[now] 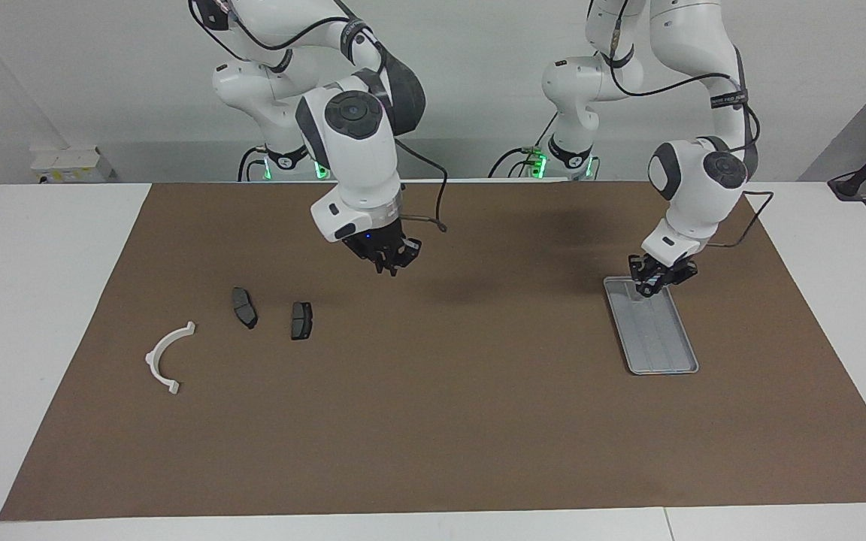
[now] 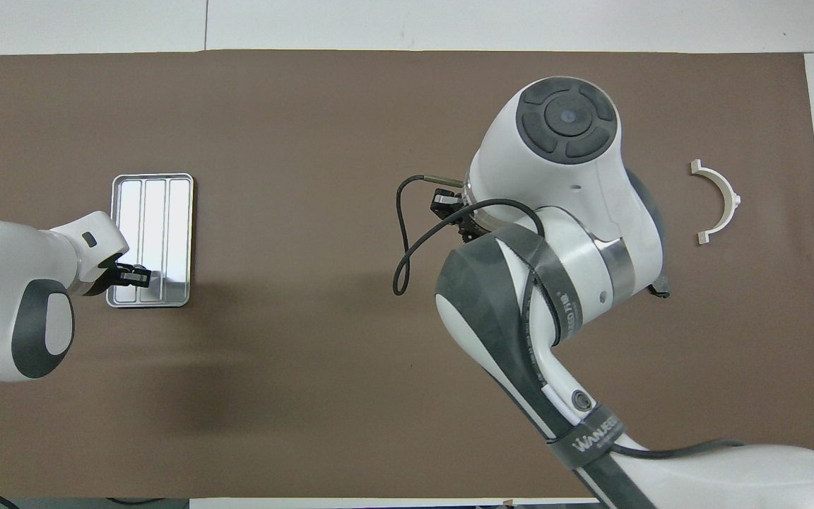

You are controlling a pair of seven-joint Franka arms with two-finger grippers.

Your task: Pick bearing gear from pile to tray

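Black-tipped, the left gripper point(image 1: 658, 278) sits low at the end of the flat silver-grey ribbed metal tray point(image 1: 662, 342) that lies nearest the robots, down at its rim, which reads as a delivery pose: it is where a part would be let go inside the low wall. Whether it is spread or pinching something I cannot tell, and the ribbed floor that shows looks bare. The tray lies lengthwise on the brown mat point(image 1: 440, 421) toward the left arm's end, well in from the mat's edges, probably so that arm can reach it without crossing over. The right gripper point(image 1: 392, 259) hangs in the air over the mat's middle strip near the robots' edge, partly closed, most likely on something small that the hand hides; it is on the move. Toward the right arm's end lies what is left of the pile: two dark grey brake pads point(image 1: 244, 306) point(image 1: 301, 320) side by side but apart, and a white curved half-ring bracket point(image 1: 166, 357) closer to the mat's corner. No bearing gear shows among them, so by my judgement it is either at one of the grippers or too small to make out.
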